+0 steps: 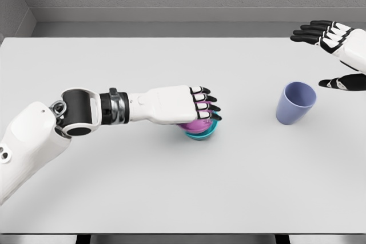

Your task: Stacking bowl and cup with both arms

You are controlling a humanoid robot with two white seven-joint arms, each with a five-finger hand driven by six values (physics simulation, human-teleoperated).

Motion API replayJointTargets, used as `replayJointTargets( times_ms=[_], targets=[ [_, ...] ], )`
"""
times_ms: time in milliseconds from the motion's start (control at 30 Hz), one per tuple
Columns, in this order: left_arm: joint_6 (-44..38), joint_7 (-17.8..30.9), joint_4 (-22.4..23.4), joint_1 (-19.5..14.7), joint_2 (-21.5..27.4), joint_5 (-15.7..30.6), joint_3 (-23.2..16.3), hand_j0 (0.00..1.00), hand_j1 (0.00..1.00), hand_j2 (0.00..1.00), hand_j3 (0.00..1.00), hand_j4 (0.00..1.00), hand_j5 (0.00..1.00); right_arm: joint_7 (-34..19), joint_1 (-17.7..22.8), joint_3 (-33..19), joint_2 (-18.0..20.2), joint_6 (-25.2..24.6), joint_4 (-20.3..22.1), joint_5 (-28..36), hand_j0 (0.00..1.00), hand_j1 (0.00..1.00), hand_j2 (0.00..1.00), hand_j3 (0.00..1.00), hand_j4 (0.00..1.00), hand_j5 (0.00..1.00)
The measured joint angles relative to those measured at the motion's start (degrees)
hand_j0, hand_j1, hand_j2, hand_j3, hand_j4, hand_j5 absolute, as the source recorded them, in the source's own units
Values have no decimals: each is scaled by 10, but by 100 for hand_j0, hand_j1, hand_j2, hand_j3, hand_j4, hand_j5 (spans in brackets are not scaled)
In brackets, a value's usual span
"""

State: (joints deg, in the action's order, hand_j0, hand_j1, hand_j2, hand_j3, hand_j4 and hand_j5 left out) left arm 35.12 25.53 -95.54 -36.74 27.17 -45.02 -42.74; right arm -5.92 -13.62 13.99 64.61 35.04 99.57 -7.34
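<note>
The left hand (191,102) is lying across the top of the bowl (200,129), which is sitting in a second bowl on the worktop (171,192) near the middle. The bowl is pink, inside a teal one, and appears to be tilted or turned over under the palm, though the hand is hiding most of it. The dark-tipped fingers (207,100) are reaching over its far side; they seem to be curling onto it, but I am reading this as the pink bowl being set down and released in the teal one, though whether it is fully free cannot be told from here.

The cup (295,103), pale blue-violet, is standing on the worktop well to the right of the bowl, leaning a little, mouth up. The right hand (337,55) is hovering near it at the picture's right edge, fingers spread wide and thumb apart, holding nothing and not touching the cup.

In my judgement the step in hand is the release stage: the left side is letting go of the bowl while the right side is lining up on the cup. The next move is calling for the right hand to come down around the cup's wall and close, and for the left hand to let go of the bowl and draw back so bowl and cup can be brought together.
</note>
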Motion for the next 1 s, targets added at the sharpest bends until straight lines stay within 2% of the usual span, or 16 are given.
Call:
replayJointTargets(
  times_ms=[400,533,633,700,767,900,933,1000],
  targets=[
    [0,0,-1,0,5,9,14,100,100,100,100,100,100,0,1,0,0,0,0,0,100,100,100,100,100,100],
    [0,1,-2,6,44,39,47,100,100,100,100,100,100,0,3,-1,0,0,1,0,100,100,100,100,100,100],
    [0,1,1,9,99,93,81,100,100,100,100,100,100,0,4,-2,1,0,0,0,100,100,100,100,100,100],
    [0,1,25,10,139,134,99,100,100,100,100,100,100,0,11,-8,2,0,3,0,100,100,100,100,100,100],
    [0,1,71,9,171,171,114,100,100,100,100,100,100,0,14,-16,3,0,4,0,100,100,100,100,100,100],
    [0,1,151,9,210,208,128,100,100,100,100,100,100,-9,14,-42,3,0,4,1,100,100,100,100,100,100],
    [0,1,165,10,216,215,129,100,100,100,100,100,100,-35,10,-51,4,0,3,1,100,100,100,100,100,100],
    [0,1,187,10,226,224,131,100,100,100,100,100,100,-129,0,-64,4,0,2,1,100,100,100,100,100,100]
  ],
)
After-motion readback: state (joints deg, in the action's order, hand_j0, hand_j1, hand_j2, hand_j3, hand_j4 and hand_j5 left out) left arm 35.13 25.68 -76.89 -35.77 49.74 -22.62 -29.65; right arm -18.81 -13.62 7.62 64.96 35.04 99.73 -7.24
